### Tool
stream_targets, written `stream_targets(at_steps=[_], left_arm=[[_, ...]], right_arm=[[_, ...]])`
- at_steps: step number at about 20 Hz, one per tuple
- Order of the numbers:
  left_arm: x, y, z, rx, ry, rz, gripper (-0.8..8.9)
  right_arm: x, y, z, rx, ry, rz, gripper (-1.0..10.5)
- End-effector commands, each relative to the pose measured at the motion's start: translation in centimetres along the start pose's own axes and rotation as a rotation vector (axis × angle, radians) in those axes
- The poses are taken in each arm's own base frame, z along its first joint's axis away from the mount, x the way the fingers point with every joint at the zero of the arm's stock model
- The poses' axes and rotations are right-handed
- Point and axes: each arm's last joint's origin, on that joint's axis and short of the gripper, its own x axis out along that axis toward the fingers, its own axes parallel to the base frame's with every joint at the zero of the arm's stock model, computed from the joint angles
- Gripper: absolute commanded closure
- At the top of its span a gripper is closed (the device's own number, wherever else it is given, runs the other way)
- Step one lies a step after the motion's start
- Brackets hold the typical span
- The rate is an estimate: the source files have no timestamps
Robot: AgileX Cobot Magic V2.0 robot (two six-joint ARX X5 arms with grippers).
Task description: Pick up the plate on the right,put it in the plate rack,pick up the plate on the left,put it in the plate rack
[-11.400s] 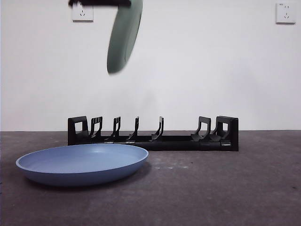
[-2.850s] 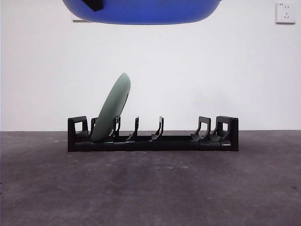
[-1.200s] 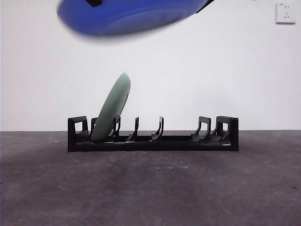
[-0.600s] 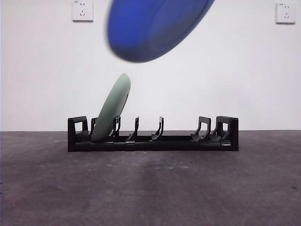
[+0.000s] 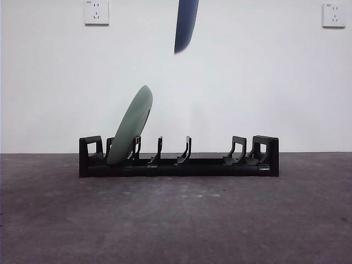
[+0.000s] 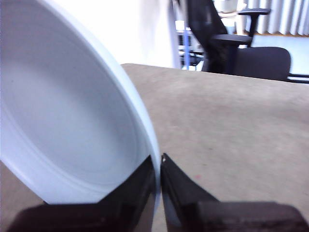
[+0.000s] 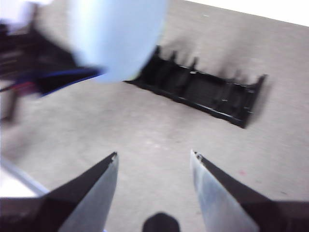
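The blue plate (image 5: 186, 25) hangs edge-on and upright high above the plate rack (image 5: 179, 160), over its middle prongs. My left gripper (image 6: 158, 169) is shut on the plate's rim (image 6: 145, 140); the plate's pale inside (image 6: 63, 125) covers the left part of the left wrist view. A green plate (image 5: 131, 127) leans in the slots at the rack's left end. My right gripper (image 7: 154, 157) is open and holds nothing, high above the table and looking down at the rack (image 7: 203, 89). There the blue plate (image 7: 116, 34) shows blurred, covering one end of the rack.
Bare grey table (image 5: 220, 220) lies in front of the rack. A white wall with two sockets (image 5: 97, 12) stands behind. The rack's right half has free prongs (image 5: 237, 149). An office chair (image 6: 251, 53) stands beyond the table's edge.
The blue plate has turned from flat overhead to upright and edge-on, and its low end has shifted right above the rack's middle. The green plate stays in the rack.
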Motion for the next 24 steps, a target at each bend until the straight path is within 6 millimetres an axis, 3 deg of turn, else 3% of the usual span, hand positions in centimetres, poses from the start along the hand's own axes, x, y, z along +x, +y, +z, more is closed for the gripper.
stream_targets(at_steps=[1, 5, 11, 16, 24], left_arm=[[2.1, 1.3, -1.1, -0.069, -0.009, 0.024, 8.22], [5.5, 3.0, -3.4, -0.089, 0.01, 0.048, 8.22], [9.0, 5.3, -7.4, -0.121, 0.078, 0.087, 8.22], [10.9, 6.7, -10.4, -0.149, 0.147, 0.094, 8.22], [13.1, 7.1, -14.1, -0.162, 0.238, 0.092, 8.22]], right_arm=[[-0.2, 0.2, -0.3, -0.003, 0.018, 0.048, 6.9], [-0.2, 0.2, -0.3, -0.003, 0.018, 0.056, 6.9], [-0.2, 0.2, -0.3, -0.005, 0.018, 0.056, 6.9], [-0.2, 0.2, -0.3, -0.009, 0.018, 0.056, 6.9], [-0.2, 0.2, -0.3, -0.016, 0.019, 0.057, 6.9]])
